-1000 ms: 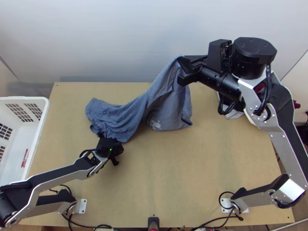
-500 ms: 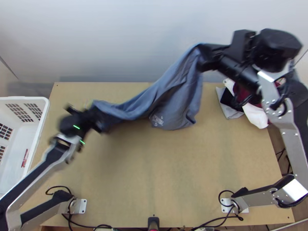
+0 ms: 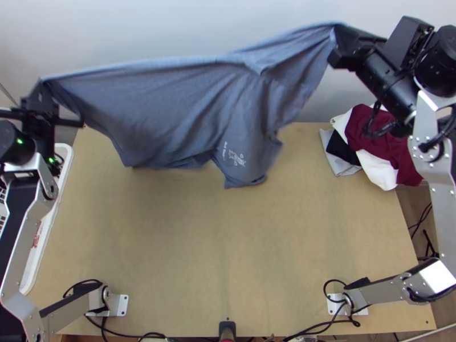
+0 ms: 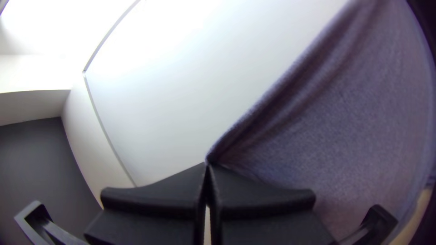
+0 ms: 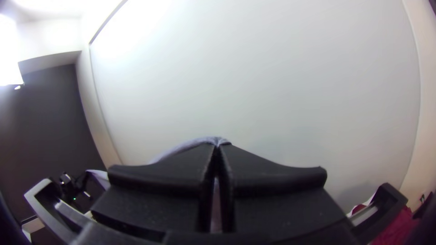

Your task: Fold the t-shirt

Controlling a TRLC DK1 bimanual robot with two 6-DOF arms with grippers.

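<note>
T-shirt (image 3: 188, 108): blue-grey, stretched between both tools, raised at the table's (image 3: 228, 256) 12 o'clock side. Long axis runs roughly 9 to 3 o'clock, its 3 o'clock end tipped slightly towards 2; loose cloth hangs towards 6.

Left tool (image 3: 43, 84): closed on the shirt's 9 o'clock corner. Right tool (image 3: 336, 43): closed on the 3 o'clock corner.

Top view: small white print (image 3: 235, 158) on the hanging part; pile of clothes (image 3: 379, 139) at 2 o'clock, maroon, white, black and grey, crumpled; white basket (image 3: 50, 228) at 9 o'clock, smooth-rimmed.

Left wrist view: fine, flecked weave, soft creases converging on the left tool (image 4: 207, 165).

Right wrist view: narrow, curved cloth edge at the right tool (image 5: 217, 146).
</note>
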